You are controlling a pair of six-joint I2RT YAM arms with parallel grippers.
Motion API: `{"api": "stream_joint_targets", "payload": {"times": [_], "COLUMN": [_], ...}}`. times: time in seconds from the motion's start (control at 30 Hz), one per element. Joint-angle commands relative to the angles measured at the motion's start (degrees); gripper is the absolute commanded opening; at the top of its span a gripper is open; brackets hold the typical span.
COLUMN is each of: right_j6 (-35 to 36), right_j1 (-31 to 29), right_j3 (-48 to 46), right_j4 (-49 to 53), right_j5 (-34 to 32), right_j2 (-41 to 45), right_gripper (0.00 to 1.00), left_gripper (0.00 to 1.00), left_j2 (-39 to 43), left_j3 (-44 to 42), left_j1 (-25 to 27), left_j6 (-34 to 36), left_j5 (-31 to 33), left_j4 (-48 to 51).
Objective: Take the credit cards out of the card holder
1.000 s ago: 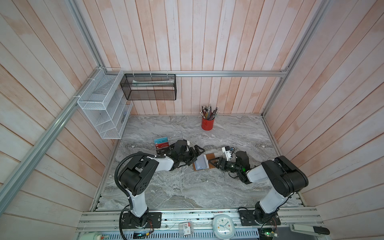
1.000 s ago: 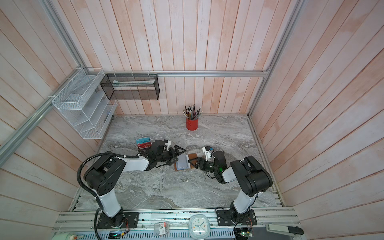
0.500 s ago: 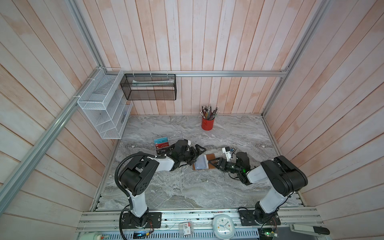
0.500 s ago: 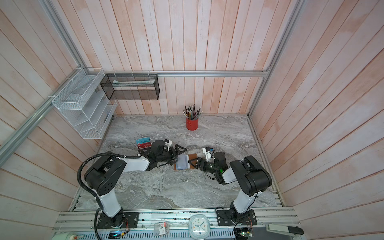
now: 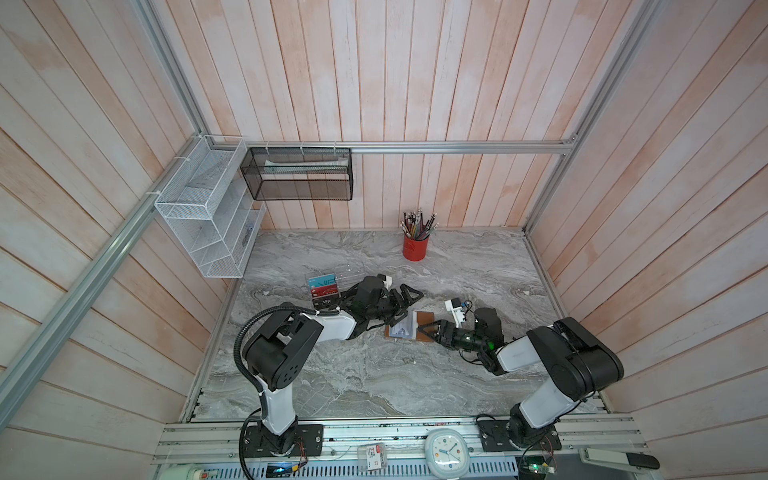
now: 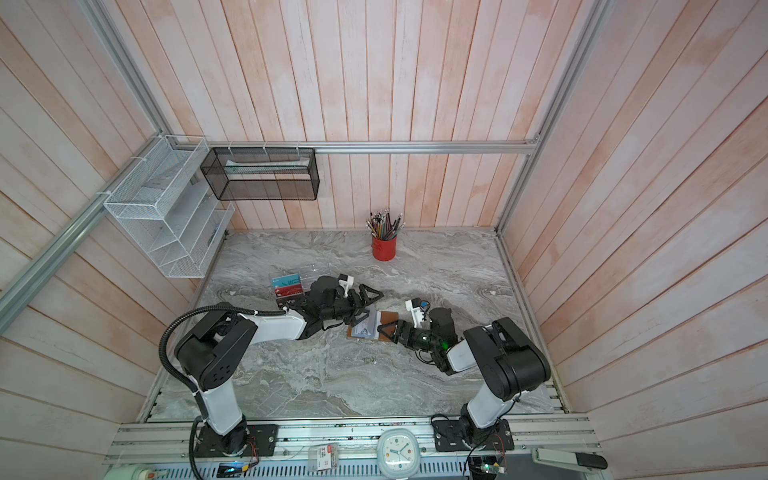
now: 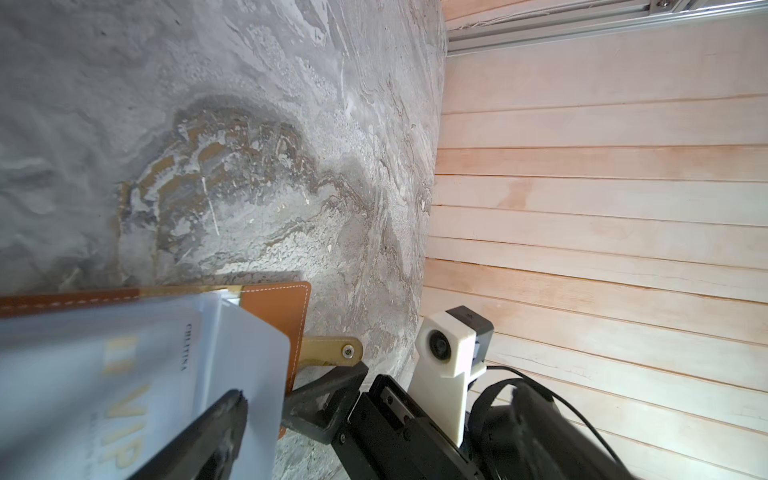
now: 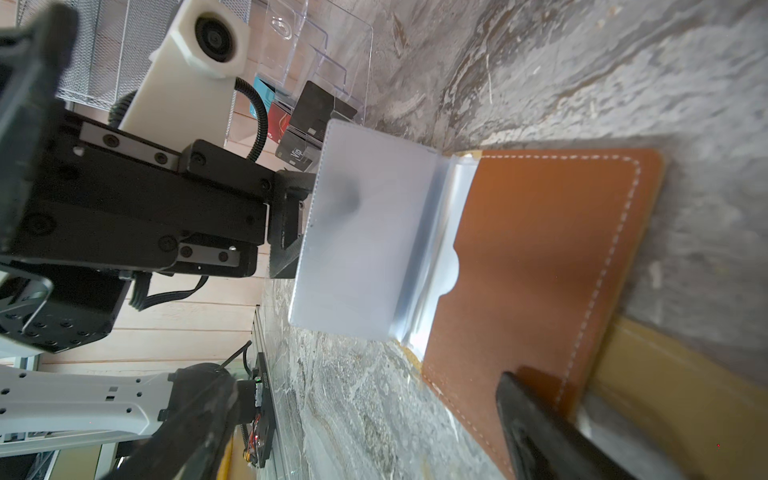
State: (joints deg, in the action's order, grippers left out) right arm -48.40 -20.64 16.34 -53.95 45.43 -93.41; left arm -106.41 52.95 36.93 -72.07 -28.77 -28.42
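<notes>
Toward the left of the grey marble worktop (image 5: 374, 374), a clear acrylic tiered rack (image 5: 349, 270) holds teal, red and black cards (image 5: 323, 291). Just right of it, the left arm's jaws are spread wide and pinch nothing. One black fingertip (image 7: 224, 419) lies against a raised pale plastic sleeve (image 8: 365, 232), and a whitish card with gold lettering (image 7: 124, 374) shows through a sleeve. The tan-brown leather card holder (image 5: 424, 323) lies open on the worktop between the two arms. On its right, the right arm's jaws are likewise spread and empty, with one fingertip (image 8: 536, 419) at the leather flap's edge beside the strap (image 7: 328, 351).
</notes>
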Motion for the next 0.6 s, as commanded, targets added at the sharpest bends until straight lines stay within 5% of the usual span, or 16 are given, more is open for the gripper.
{"api": "stream_joint_targets", "payload": {"times": [0.0,0.57], "right_j6": [0.8,9.8], "right_j1": [-0.4,0.3], "right_j3": [-1.3,-2.3], "right_j4": [3.2,24.5], "right_j5": [0.8,-3.8], "right_j2": [2.9,23.2], "right_gripper": [0.98,0.98], "left_gripper": [1.00,1.00], "left_j2": [-1.4,-4.8], "left_j3": [1.3,3.0], "left_j1": [0.8,3.1], "left_j6": [-0.9,-3.3], "left_j5": [-0.8,-0.1], "left_j4": [-1.9,-4.4]}}
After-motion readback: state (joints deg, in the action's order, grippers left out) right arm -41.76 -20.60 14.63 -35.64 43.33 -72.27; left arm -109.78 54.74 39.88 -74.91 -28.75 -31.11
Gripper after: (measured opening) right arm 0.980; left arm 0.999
